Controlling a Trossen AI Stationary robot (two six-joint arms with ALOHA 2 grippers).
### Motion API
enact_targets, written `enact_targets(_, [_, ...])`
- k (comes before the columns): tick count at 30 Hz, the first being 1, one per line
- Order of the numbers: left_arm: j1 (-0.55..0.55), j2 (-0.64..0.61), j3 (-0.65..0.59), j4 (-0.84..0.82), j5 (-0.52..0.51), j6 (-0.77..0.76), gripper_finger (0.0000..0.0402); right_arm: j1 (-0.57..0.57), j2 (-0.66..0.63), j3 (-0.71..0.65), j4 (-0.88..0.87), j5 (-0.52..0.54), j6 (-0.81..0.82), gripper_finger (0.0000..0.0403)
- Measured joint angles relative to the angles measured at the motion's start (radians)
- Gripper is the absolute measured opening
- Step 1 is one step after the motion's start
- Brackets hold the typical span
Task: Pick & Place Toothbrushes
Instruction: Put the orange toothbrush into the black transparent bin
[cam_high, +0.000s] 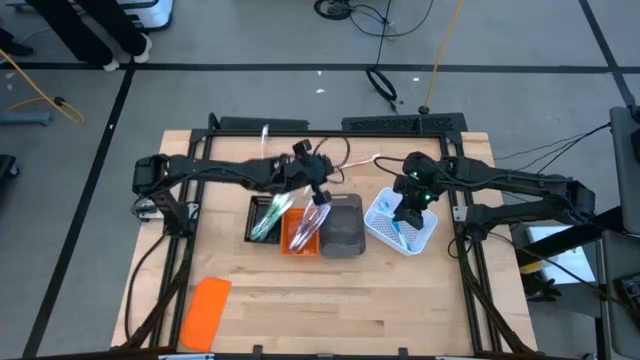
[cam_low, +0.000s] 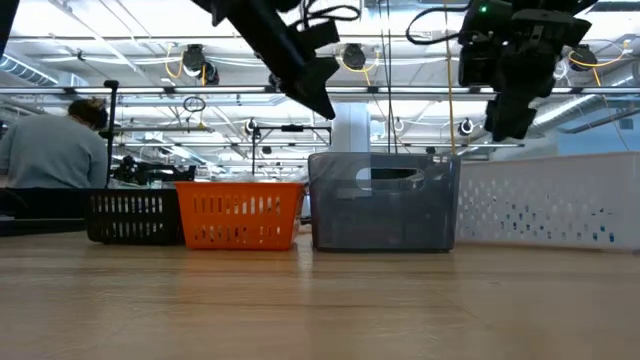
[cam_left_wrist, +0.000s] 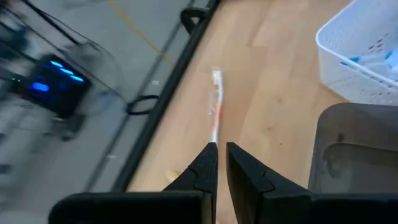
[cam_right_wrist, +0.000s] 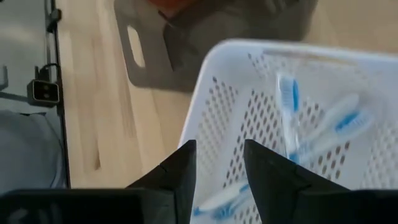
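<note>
I see my right claw (cam_right_wrist: 219, 163) spread above the white perforated plastic basket (cam_right_wrist: 230, 106) holding blue-white toothbrushes (cam_right_wrist: 288, 106). My left claw (cam_left_wrist: 218, 155) is empty, with a pale translucent toothbrush (cam_left_wrist: 216, 102) beyond it on the wooden desk (cam_high: 330, 300).

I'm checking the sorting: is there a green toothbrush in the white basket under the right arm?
No. In the right wrist view the white basket holds only blue-and-white toothbrushes; the right gripper hangs open above it.
</note>
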Motion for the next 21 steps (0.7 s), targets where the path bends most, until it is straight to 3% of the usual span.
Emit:
enact_targets(5, [0.131, 0.003, 0.0, 0.008, 0.287, -0.075, 0.006, 0.001, 0.001, 0.0, 0.057, 0.0, 0.0, 0.0123])
enact_targets(7, [0.174, 0.003, 0.0, 0.008, 0.353, -0.077, 0.0076, 0.001, 0.001, 0.0, 0.068, 0.0, 0.0, 0.0123])
enact_targets(15, [0.281, 0.009, 0.0, -0.038, 0.402, -0.094, 0.0139, 0.001, 0.001, 0.0, 0.088, 0.0, -0.009, 0.0123])
enact_targets(21, [0.34, 0.04, 0.002, -0.138, 0.398, -0.08, 0.0154, 0.001, 0.001, 0.0, 0.089, 0.0, -0.013, 0.0123])
